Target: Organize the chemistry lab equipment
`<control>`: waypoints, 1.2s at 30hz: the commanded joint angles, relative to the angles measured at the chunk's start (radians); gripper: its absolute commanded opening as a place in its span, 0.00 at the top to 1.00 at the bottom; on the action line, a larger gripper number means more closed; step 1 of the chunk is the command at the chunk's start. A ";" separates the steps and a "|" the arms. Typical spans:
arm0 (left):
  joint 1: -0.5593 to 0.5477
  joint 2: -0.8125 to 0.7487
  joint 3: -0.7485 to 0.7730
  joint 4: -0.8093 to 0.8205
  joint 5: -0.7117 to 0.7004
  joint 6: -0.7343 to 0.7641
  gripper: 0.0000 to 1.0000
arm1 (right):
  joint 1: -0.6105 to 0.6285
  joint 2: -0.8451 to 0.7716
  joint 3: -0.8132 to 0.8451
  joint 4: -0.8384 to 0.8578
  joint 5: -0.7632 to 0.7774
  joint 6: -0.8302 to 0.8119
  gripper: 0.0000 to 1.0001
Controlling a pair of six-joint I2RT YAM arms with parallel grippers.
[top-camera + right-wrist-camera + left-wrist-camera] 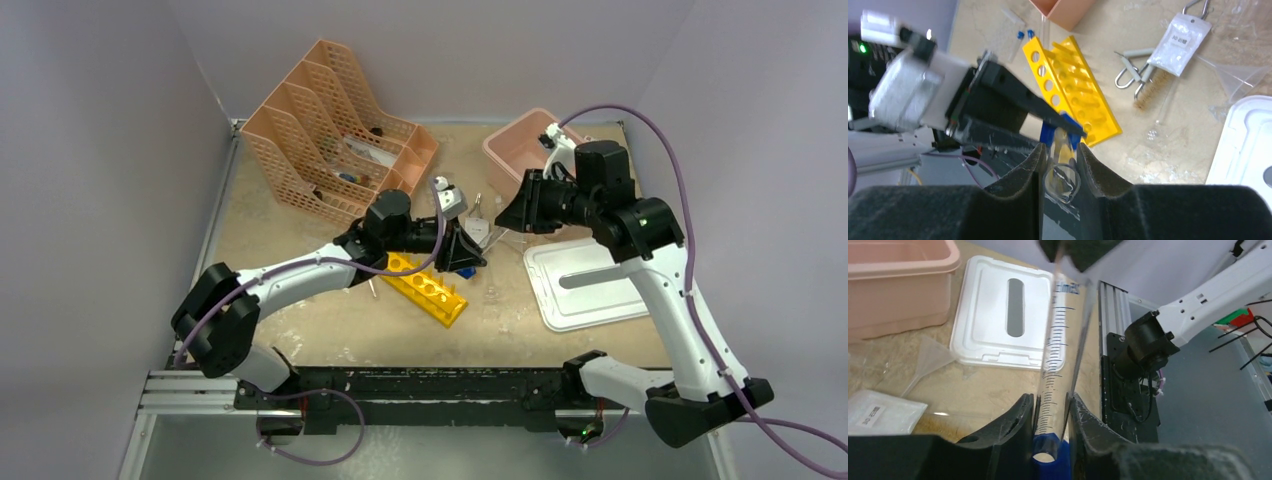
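This is a robotics test cell set up as a chemistry bench. A scuffed beige table [330,335] is boxed in by plain grey walls [100,150]. Two white-and-black robot arms [300,272] are bolted to an aluminium rail [190,392] on the near side of the yellow test-tube rack [428,290]. Near the rack are a clear funnel [928,357], a bristle brush [1148,94] and a graduated clear tube [1055,345]. Purple cables [660,130] loop to its right.

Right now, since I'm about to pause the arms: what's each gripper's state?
Left gripper: closed on the blue base end of the clear graduated cylinder.
Right gripper: closed around the same cylinder's open end.
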 commanded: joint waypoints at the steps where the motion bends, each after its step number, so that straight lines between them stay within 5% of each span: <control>1: -0.004 -0.038 0.019 0.025 -0.024 0.031 0.86 | 0.003 -0.002 -0.023 0.119 -0.064 0.053 0.79; 5: -0.004 -0.049 -0.002 0.097 -0.072 -0.031 0.92 | 0.003 0.004 -0.080 0.219 -0.047 0.114 0.75; 12: -0.004 -0.063 -0.032 0.237 -0.230 -0.261 0.96 | 0.002 -0.037 -0.226 0.500 0.023 0.205 0.36; 14: -0.004 -0.060 -0.032 0.266 -0.283 -0.331 0.96 | 0.002 -0.044 -0.270 0.577 0.017 0.225 0.32; 18: -0.004 -0.055 -0.027 0.299 -0.345 -0.441 0.96 | 0.003 -0.030 -0.307 0.628 0.044 0.232 0.36; 27: -0.004 -0.047 0.000 0.285 -0.422 -0.516 0.96 | 0.003 -0.014 -0.394 0.751 0.004 0.281 0.61; 36: -0.001 -0.027 0.065 0.198 -0.484 -0.494 0.93 | 0.003 0.030 -0.363 0.759 -0.053 0.307 0.56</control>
